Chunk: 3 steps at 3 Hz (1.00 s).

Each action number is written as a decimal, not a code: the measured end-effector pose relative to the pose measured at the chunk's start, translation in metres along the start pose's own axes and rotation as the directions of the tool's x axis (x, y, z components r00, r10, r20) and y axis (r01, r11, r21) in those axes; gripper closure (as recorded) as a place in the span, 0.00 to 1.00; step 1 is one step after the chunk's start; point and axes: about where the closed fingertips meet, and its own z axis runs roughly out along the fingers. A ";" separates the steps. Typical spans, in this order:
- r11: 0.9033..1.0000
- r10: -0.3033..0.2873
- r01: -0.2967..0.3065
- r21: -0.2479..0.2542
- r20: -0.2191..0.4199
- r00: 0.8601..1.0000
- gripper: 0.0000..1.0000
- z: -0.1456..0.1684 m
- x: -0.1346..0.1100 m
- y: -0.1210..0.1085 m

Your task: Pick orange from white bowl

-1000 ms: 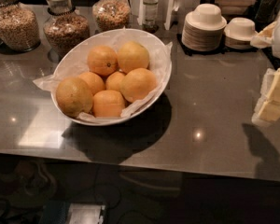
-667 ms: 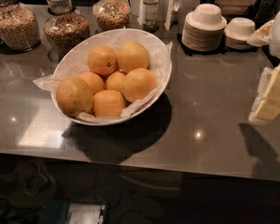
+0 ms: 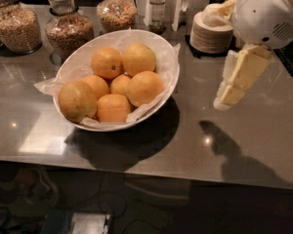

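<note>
The white bowl [image 3: 73, 62], wide and lined with crinkled white paper, sits at centre left of the dark counter and holds several oranges. The largest orange [image 3: 77, 100], dull yellowish-tan with pitted skin, lies at the bowl's front left. Smaller, brighter oranges fill the rest of the bowl. My gripper [image 3: 223, 101] hangs from the white arm at the upper right. It points down and to the left, above the counter, clear of the bowl's right rim. It holds nothing that I can see.
Three glass jars of grains [image 3: 68, 30] stand behind the bowl. A bottle [image 3: 157, 6] and a stack of small white bowls [image 3: 210, 30] stand at the back right. The counter's front edge [image 3: 136, 167] runs below the bowl.
My gripper has moved left and a little up, from the right edge of the view toward the bowl. The bowl and oranges have not moved.
</note>
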 end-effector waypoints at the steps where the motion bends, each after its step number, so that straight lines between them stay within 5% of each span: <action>1: 0.997 -0.066 0.072 -0.033 0.159 0.985 0.00 0.027 -0.041 -0.007; 3: 0.976 -0.122 0.167 -0.139 0.284 0.951 0.00 0.086 -0.103 0.003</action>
